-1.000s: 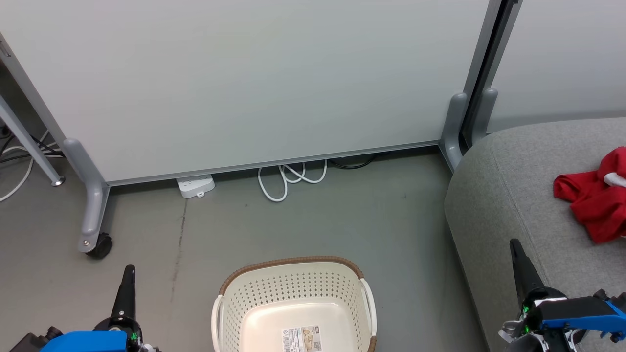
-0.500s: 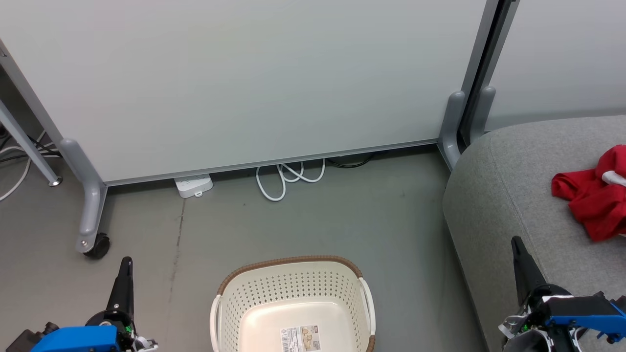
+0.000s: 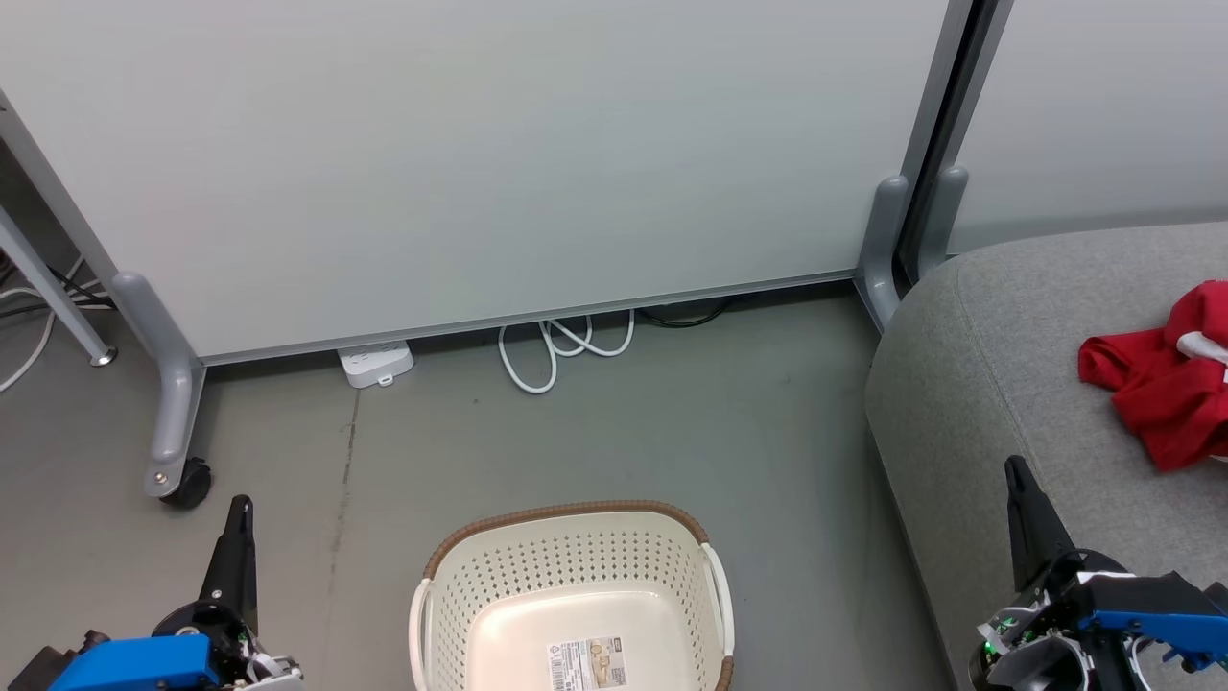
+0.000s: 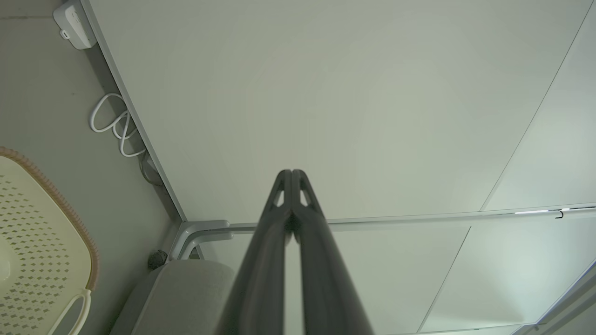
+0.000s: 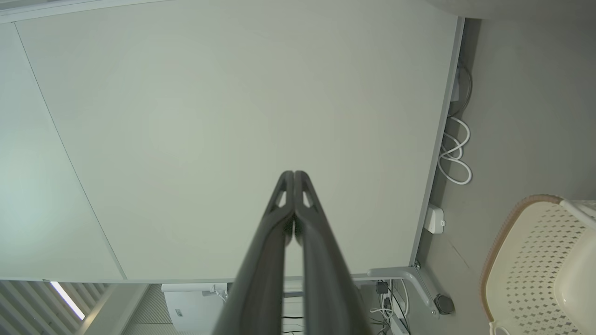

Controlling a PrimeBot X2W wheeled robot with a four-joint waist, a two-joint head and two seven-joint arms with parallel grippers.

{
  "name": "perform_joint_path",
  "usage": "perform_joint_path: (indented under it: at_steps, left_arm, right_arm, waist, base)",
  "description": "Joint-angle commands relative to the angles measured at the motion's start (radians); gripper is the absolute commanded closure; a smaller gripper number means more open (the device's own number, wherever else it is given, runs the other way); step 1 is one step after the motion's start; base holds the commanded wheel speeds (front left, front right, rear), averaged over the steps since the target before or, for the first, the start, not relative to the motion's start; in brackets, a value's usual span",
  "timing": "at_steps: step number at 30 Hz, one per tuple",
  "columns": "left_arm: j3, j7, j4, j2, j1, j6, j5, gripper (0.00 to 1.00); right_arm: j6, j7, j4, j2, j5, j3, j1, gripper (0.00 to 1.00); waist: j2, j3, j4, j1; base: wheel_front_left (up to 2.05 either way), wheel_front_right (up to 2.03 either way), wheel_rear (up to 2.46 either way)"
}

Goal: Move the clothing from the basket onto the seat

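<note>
The cream perforated basket (image 3: 576, 595) with its brown rim stands on the floor at the bottom middle of the head view, with only a label on its bottom. Red clothing (image 3: 1166, 379) lies crumpled on the grey seat (image 3: 998, 365) at the right edge. My left gripper (image 3: 240, 507) is shut at the lower left, left of the basket, holding nothing. My right gripper (image 3: 1013, 468) is shut at the lower right, over the seat's front edge. In the wrist views the left gripper (image 4: 292, 172) and right gripper (image 5: 294, 173) point at the white panel, and each shows part of the basket (image 4: 42, 242) (image 5: 540, 260).
A white partition panel (image 3: 480, 163) on grey wheeled feet (image 3: 177, 480) stands behind the basket. A white power strip (image 3: 376, 363) and a looped white cable (image 3: 561, 347) lie at its base. Grey floor (image 3: 672, 432) lies between basket, panel and seat.
Across the head views both gripper tips have come slightly higher in the picture and the whole picture has shifted a little, so the camera moved. Both grippers stay shut. Basket and clothing lie as before.
</note>
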State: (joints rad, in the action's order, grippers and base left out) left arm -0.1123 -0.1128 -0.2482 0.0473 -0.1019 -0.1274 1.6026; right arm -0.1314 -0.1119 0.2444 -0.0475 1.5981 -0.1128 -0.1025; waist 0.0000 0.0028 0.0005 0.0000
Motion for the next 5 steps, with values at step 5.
perform_joint_path:
  at_steps: [5]
  left_arm:
    - [-0.004, -0.006, 0.006, 0.006, -0.013, -0.006, 0.011, 1.0]
  right_arm:
    - [0.001, -0.003, 0.002, -0.005, 0.016, -0.002, -0.012, 1.0]
  waist:
    - [0.0, 0.0, 0.0, 0.0]
  base:
    - [0.0, 0.0, 0.0]
